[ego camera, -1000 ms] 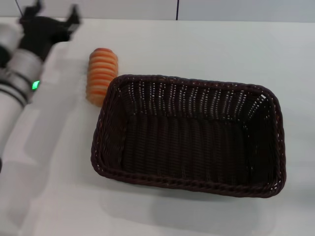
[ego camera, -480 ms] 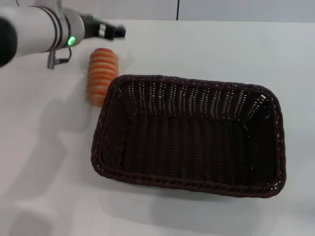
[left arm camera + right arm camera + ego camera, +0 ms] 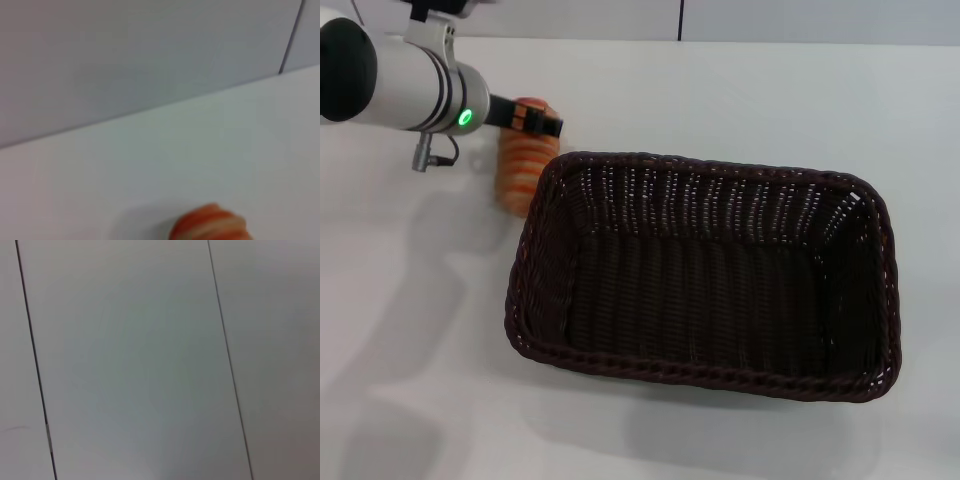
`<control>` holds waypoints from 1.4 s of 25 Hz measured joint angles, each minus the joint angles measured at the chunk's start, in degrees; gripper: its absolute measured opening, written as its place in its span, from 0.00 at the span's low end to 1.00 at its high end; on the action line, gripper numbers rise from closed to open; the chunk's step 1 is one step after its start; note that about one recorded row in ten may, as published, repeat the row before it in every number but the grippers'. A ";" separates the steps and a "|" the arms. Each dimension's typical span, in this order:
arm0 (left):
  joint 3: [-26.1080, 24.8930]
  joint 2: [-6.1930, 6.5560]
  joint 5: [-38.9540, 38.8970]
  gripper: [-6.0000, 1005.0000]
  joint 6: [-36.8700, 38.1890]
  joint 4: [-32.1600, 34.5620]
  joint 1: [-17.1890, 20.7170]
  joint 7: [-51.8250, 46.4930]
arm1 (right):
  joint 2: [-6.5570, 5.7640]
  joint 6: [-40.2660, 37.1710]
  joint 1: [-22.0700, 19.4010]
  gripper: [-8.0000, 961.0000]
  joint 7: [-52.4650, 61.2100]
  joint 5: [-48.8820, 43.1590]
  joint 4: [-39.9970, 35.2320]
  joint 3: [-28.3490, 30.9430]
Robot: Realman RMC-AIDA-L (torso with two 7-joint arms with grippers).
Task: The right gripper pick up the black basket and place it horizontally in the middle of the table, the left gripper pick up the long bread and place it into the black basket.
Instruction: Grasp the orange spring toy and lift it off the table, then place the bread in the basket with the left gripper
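The black basket lies lengthwise across the middle of the white table, and I see nothing inside it. The long bread, striped orange and tan, lies on the table just off the basket's far left corner. My left gripper reaches in from the upper left on its silver arm with the green light and sits over the bread's far end. The left wrist view shows one end of the bread on the table. My right gripper is out of view; the right wrist view shows only wall panels.
A grey wall runs along the table's far edge. White tabletop lies open to the left of the basket, in front of it and behind it.
My left arm has swung in from the far left edge toward the bread, and its gripper now sits over the loaf's far end. The basket and bread have not moved.
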 joint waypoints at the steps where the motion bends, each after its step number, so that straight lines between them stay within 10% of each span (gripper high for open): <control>1: 0.00 0.00 0.00 0.85 -0.11 0.85 -0.35 0.02 | 0.00 0.02 0.06 0.87 0.01 0.01 0.03 0.01; 11: -0.08 0.00 -0.01 0.80 0.11 8.39 -3.96 0.69 | -0.06 0.20 0.60 0.87 0.04 -0.25 0.11 0.00; 24: 1.39 -0.17 0.29 0.62 1.59 1.07 0.73 5.35 | -0.14 0.29 0.65 0.87 0.04 -0.38 0.30 -0.17; 35: 1.84 0.10 -3.03 0.55 -0.70 -32.79 15.95 8.63 | -0.15 0.91 0.87 0.87 0.04 -0.44 0.01 -0.78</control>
